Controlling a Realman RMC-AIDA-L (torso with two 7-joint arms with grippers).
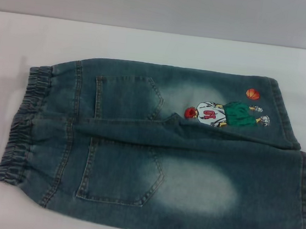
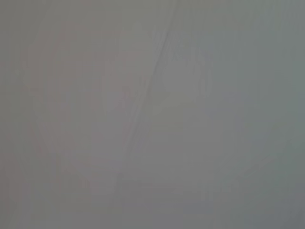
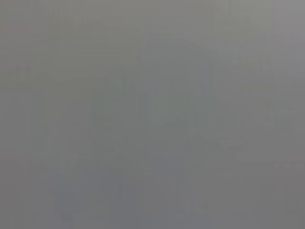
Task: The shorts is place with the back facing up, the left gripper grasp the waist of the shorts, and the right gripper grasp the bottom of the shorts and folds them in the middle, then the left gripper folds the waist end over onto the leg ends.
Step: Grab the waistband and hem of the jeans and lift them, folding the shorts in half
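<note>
I see the shorts lying flat across the middle of the frame, waist at the left, leg ends at the right. Neither gripper shows, so I cannot tell their jaws' state. I would probably grab both far edges squarely, pinching a single layer evenly.

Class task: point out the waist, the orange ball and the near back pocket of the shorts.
waist (image 1: 23, 127), head view, middle of ruffled band.
orange ball (image 1: 252, 94), head view, ball's centre.
near back pocket (image 1: 118, 174), head view, pocket's middle.

Left arm, left gripper: outside the head view; own wrist view blank grey. Right arm, right gripper: likewise outside the head view; wrist view blank grey.
</note>
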